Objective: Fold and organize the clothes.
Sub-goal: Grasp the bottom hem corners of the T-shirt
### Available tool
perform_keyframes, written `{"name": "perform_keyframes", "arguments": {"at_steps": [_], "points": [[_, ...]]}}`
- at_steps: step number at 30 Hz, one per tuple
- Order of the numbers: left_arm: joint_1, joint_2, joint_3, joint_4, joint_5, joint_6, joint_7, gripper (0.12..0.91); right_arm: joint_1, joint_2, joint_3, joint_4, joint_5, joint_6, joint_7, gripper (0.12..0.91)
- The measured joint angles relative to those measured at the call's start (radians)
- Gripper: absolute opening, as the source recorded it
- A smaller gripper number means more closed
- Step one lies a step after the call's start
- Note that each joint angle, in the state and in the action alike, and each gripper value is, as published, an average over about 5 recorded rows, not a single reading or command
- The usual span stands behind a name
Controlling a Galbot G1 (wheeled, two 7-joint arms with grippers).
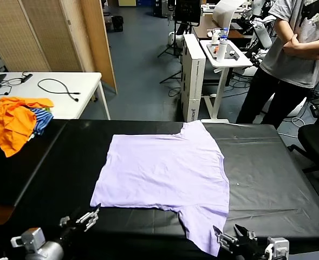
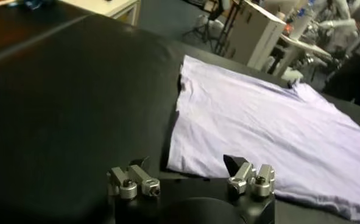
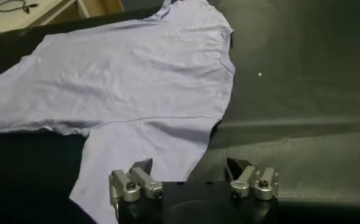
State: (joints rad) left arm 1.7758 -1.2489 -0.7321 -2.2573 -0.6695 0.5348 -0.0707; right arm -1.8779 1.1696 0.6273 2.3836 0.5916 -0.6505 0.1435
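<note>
The lavender T-shirt lies spread flat on the black table, one sleeve reaching toward the right gripper. The gripper's jaws stand wide apart above that sleeve's edge, holding nothing.

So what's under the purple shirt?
The lavender T-shirt lies flat on the black table, which shows all around it. Whatever lies right beneath the cloth is covered. No bump suggests anything there.

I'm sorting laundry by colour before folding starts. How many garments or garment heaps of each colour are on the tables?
Lavender T-shirt, spread flat on the black table: 1
Orange clothes heap with a blue-striped piece, at the left: 1
Total: 2
</note>
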Motion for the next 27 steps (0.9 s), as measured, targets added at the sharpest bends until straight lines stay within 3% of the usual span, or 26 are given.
{"name": "perform_keyframes", "arguments": {"at_steps": [5,12,15,22,27], "points": [[-0.026,-0.006,0.007,0.025,-0.003,-0.005,-0.005,0.894,-0.001,0.003,-0.008,-0.002,-0.008,-0.004,-0.002,0.907],[-0.071,-0.004,0.01,0.071,-0.014,-0.015,-0.011,0.729,-0.009,0.005,-0.019,-0.011,-0.012,-0.011,-0.003,0.877],[-0.077,-0.007,0.014,0.079,-0.013,-0.016,-0.011,0.644,-0.011,0.006,-0.027,-0.015,-0.016,-0.013,-0.001,0.772],[-0.074,-0.015,0.02,0.085,-0.007,-0.016,-0.007,0.261,-0.013,0.008,-0.049,-0.018,-0.025,-0.02,0.0,0.447],[-0.065,-0.017,0.02,0.087,-0.004,-0.018,-0.006,0.173,-0.019,0.008,-0.053,-0.014,-0.028,-0.023,-0.001,0.201]]}}
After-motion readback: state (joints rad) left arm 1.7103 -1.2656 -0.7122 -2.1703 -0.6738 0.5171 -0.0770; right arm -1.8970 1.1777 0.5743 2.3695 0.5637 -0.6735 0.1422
